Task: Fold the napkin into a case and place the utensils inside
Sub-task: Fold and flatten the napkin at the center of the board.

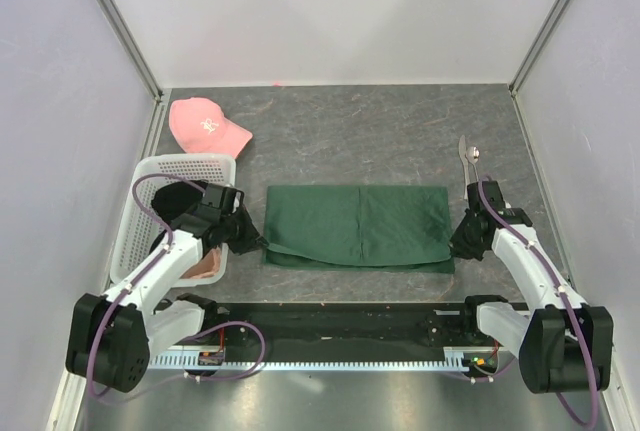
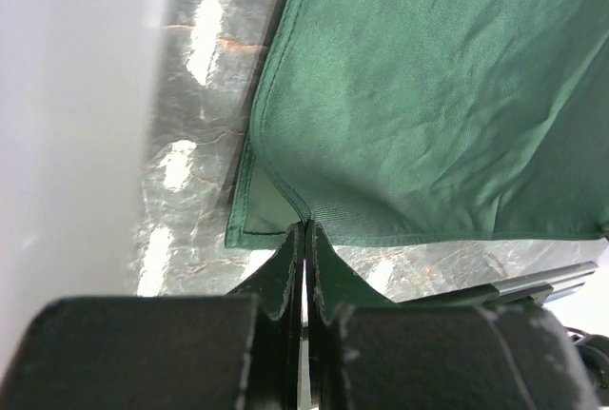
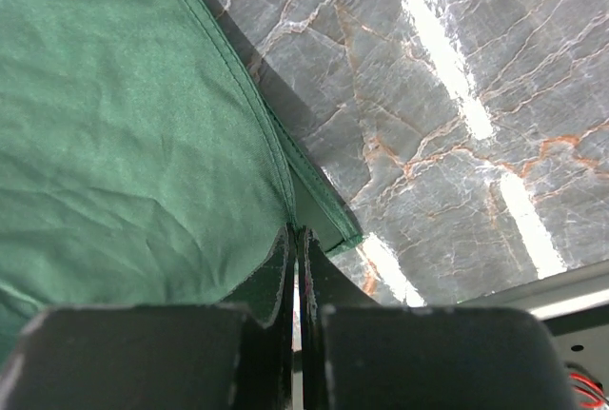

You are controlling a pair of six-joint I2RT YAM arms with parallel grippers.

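The dark green napkin [image 1: 355, 223] lies folded in half as a wide rectangle on the marble table. My left gripper [image 1: 258, 241] is at its near left corner. In the left wrist view the gripper [image 2: 305, 227] is shut, and the upper layer of the napkin [image 2: 428, 96] runs into its tips, lifted off the lower layer. My right gripper [image 1: 458, 243] is at the near right corner. There too the gripper [image 3: 295, 231] is shut on the upper layer's edge of the napkin [image 3: 124, 125]. The two silver utensils [image 1: 468, 163] lie side by side beyond the right gripper.
A white basket [image 1: 140, 201] holding a black garment [image 1: 180, 201] stands at the left, close to my left arm. A pink cap [image 1: 205, 123] lies behind it. White walls close the table on three sides.
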